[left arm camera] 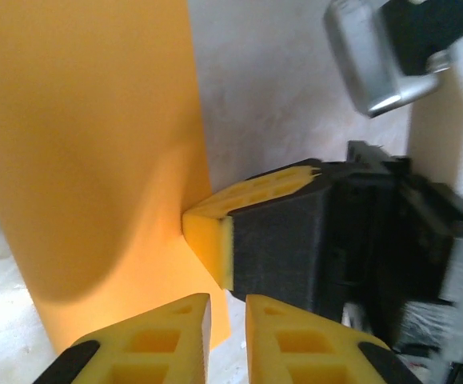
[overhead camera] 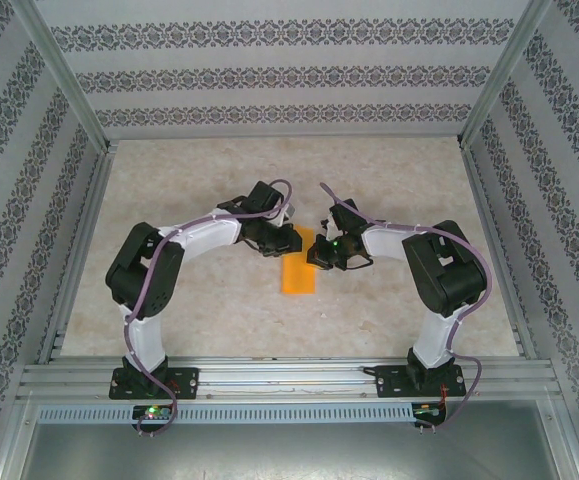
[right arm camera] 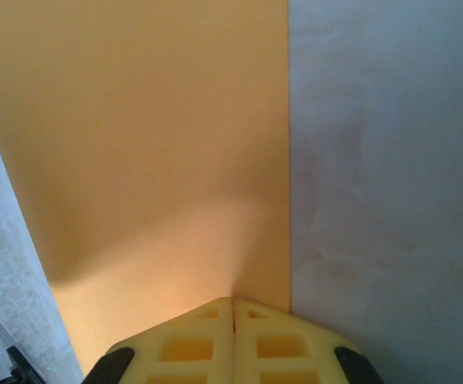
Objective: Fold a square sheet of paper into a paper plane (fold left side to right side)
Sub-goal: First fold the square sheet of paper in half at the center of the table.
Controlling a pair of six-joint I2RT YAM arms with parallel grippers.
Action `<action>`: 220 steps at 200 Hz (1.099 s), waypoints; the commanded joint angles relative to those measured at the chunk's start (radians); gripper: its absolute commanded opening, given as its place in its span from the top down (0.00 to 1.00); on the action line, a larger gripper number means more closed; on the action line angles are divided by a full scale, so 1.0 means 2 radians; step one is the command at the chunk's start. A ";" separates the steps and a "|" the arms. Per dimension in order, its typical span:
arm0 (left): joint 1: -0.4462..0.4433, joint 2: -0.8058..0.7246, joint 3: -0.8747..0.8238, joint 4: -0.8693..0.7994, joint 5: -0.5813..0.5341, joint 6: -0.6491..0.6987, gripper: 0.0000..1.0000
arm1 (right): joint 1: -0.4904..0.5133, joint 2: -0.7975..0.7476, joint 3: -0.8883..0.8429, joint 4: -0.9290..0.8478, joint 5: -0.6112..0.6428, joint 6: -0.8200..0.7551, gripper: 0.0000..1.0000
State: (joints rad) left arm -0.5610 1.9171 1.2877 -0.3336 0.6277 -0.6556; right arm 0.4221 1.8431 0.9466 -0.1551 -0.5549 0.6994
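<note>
Your square sheet of paper [overhead camera: 299, 273] is lying flat on the tabletop [overhead camera: 389, 180] as a narrow orange strip, about midway between the two arms, its long side running away from the bases. Both hands are meeting over about the middle of its length.

Your right hand [overhead camera: 321, 255] is pressing down with its yellow fingers fully together. From the right wrist, the joined tip [right arm camera: 233, 304] is sitting on the orange paper [right arm camera: 159, 144] just inside its straight right edge, with bare tabletop [right arm camera: 391, 160] beginning right beside it. From the left wrist, that same yellow fingertip [left arm camera: 209, 240] is touching the paper [left arm camera: 95, 144] at its edge.

Your left hand [overhead camera: 281, 240] is hovering just beside it at the strip's left side. Its fingers [left arm camera: 295, 340] are standing a narrow gap apart [left arm camera: 229, 312], and the near corner of the paper is showing just beyond that gap.
</note>
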 commanded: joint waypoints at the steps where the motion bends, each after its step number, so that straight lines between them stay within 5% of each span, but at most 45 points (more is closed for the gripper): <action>1: 0.004 0.015 -0.007 0.027 0.023 0.008 0.82 | 0.005 0.028 -0.007 -0.055 0.053 -0.015 1.00; 220: 0.036 -0.004 -0.129 0.040 -0.040 0.011 0.86 | 0.007 0.043 0.013 -0.110 0.089 -0.041 1.00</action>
State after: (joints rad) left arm -0.5285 1.9297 1.0859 -0.1848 0.6106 -0.6399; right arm 0.4301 1.8603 1.0016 -0.2474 -0.5182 0.6426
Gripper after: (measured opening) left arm 0.140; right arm 0.046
